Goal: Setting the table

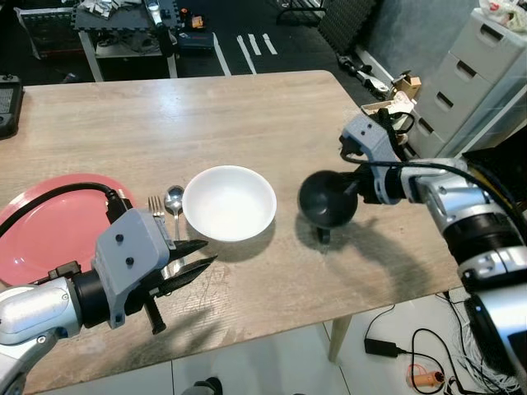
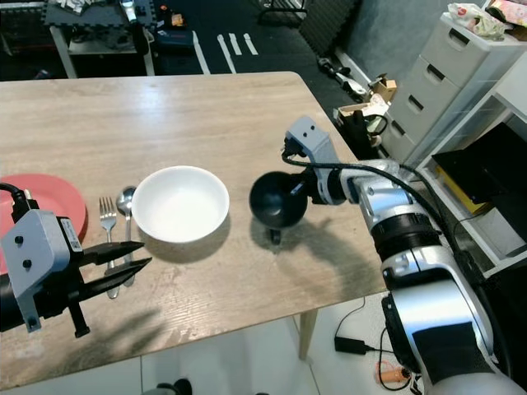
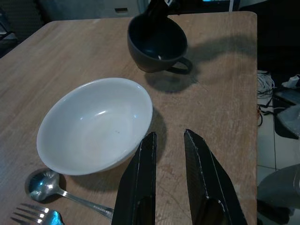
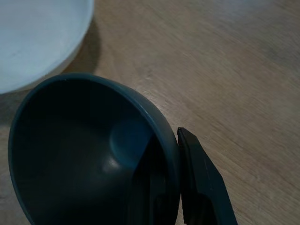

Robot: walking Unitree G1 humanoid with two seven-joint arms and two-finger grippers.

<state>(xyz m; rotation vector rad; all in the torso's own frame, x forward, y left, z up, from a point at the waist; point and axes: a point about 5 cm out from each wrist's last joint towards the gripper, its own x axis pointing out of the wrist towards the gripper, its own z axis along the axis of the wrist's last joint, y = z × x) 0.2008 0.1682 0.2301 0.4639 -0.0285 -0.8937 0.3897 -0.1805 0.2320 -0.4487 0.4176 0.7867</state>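
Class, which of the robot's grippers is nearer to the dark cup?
The right. The right gripper grips the dark cup by its rim, one finger inside and one outside. The left gripper hovers apart from it, beyond the white bowl.

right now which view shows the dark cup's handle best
The left wrist view: the dark cup shows whole, handle toward the table's near edge. The eye views catch the handle as a stub beneath. The right wrist view shows the right gripper pinching its rim.
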